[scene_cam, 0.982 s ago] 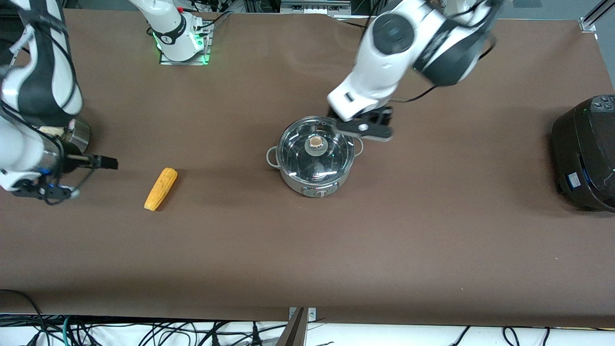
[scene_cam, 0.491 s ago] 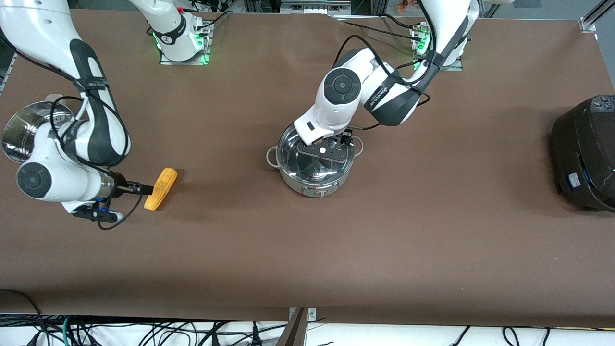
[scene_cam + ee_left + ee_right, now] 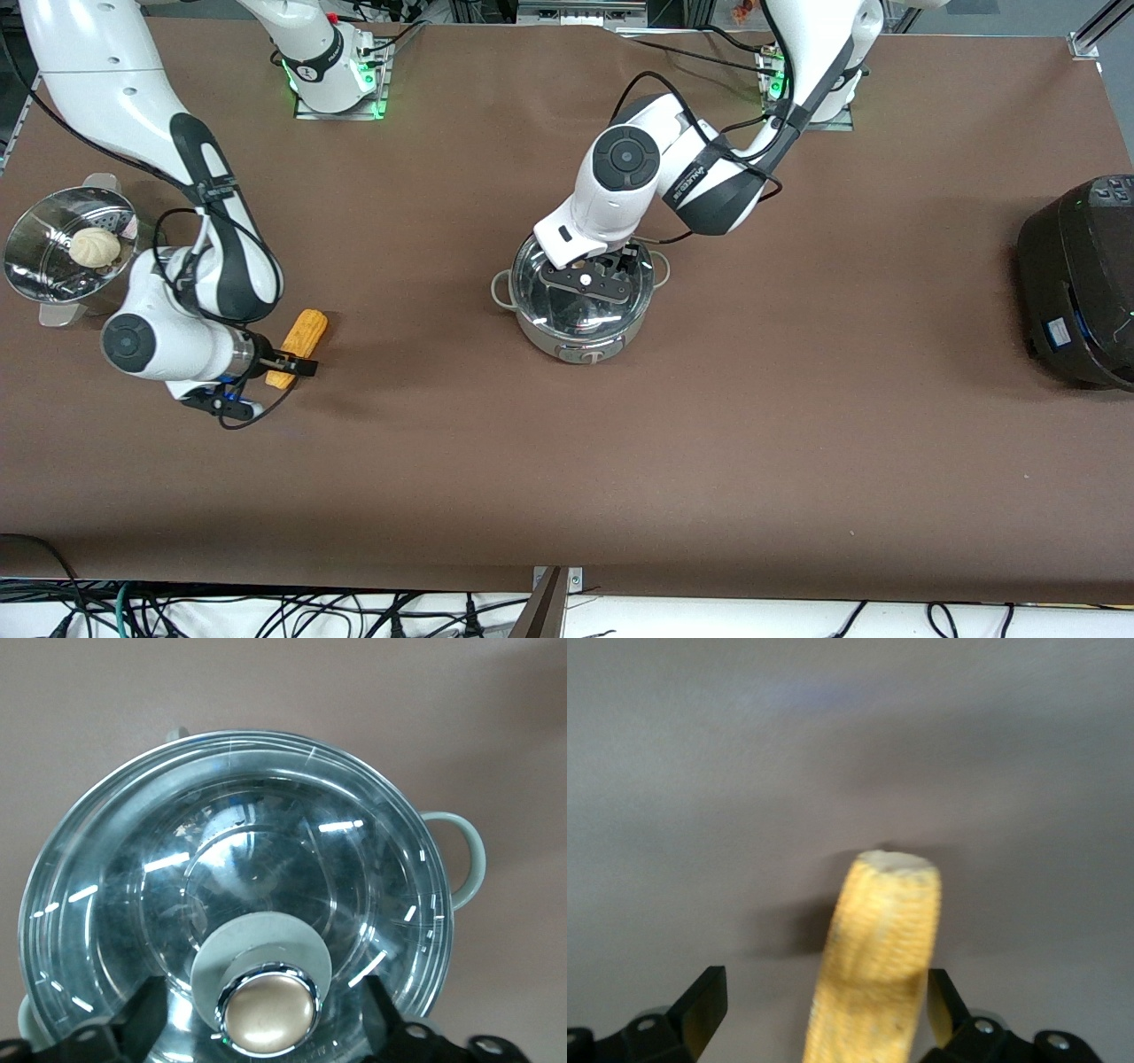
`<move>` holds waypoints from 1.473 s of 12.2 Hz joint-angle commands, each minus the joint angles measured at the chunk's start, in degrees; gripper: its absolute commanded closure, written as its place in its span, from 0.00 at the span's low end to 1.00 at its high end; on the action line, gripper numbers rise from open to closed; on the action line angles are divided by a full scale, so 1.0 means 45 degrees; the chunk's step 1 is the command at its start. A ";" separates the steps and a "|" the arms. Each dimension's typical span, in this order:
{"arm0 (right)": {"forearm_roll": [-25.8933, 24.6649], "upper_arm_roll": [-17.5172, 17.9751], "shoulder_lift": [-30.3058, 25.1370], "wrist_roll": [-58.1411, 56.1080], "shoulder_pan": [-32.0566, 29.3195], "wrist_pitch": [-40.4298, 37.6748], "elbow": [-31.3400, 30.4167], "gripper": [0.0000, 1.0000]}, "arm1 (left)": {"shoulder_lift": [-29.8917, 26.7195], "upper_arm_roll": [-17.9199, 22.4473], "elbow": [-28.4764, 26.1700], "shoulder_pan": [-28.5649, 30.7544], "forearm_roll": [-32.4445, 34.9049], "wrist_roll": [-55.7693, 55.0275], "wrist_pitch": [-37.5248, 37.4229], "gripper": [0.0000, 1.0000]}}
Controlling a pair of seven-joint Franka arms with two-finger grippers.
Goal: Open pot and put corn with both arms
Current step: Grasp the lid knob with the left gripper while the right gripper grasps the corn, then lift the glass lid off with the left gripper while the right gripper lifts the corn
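1. Front view shows the job barely begun: the pot (image 3: 580, 306) sits mid-table with its glass lid (image 3: 576, 292) in place, and the corn (image 3: 298, 347) lies on the brown table (image 3: 797, 443), well apart from the pot toward the right arm's end.

2. Nothing is lifted yet, as far as I can see. Left to do, I'd say: grip the knob, raise the lid, pick up the corn, carry it across and drop it into the pot.

3. The left gripper (image 3: 586, 279) hangs right over the lid. In the left wrist view its fingers (image 3: 133, 1014) stand apart, one on each side of the lid knob (image 3: 268, 1012), which sits between them and is not pinched; I cannot tell whether the pads reach down to its level.

4. The right gripper (image 3: 297, 363) is down at the corn's thinner end, the end nearer the front camera. In the right wrist view its fingers (image 3: 700, 1001) are spread, and the cob (image 3: 877, 957) runs out from between them, closer to one finger than the other. They do not look closed on it.

5. My guess is both arms are at the point just ahead of closing.

6. A steel steamer (image 3: 62, 244) with a white bun (image 3: 95, 245) stands at the table edge past the right arm, and a black cooker (image 3: 1076, 283) sits at the left arm's end; neither is involved.
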 commanded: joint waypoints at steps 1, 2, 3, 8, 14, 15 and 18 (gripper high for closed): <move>0.0166 0.0065 0.0059 0.0243 0.0089 0.0293 -0.0372 0.39 | 0.0240 0.0120 0.0424 -0.0278 0.0567 -0.0308 0.0004 0.44; 0.0166 0.0103 0.0001 0.0243 0.0089 0.0098 -0.0411 0.80 | 0.0240 0.0120 0.0424 -0.0413 0.0607 -0.0464 0.0004 0.60; 0.0146 0.0123 -0.0019 0.0185 0.0089 -0.0233 -0.0392 0.95 | 0.0240 0.0139 0.0424 -0.0511 0.0588 -0.0794 0.0004 0.79; 0.0087 0.0375 -0.0854 -0.0341 0.0109 -0.1791 -0.0237 1.00 | -0.0112 0.0159 0.1918 -0.0279 0.0471 -0.1325 -0.2073 0.99; -0.0049 0.2168 -0.3574 -0.1691 0.0148 -0.6381 0.1963 1.00 | -0.1808 0.0218 0.3571 0.3111 0.1111 0.3056 -0.8312 0.99; -0.0088 0.2754 -0.3555 -0.1575 0.0341 -0.6949 0.2803 1.00 | -0.1869 0.0237 0.3356 0.4107 0.1173 0.4810 -0.8355 0.97; -0.0030 0.2955 -0.2992 0.0662 0.2504 -0.6800 0.3881 1.00 | -0.1966 0.0179 0.0925 0.6804 0.1583 0.8021 -0.5770 0.96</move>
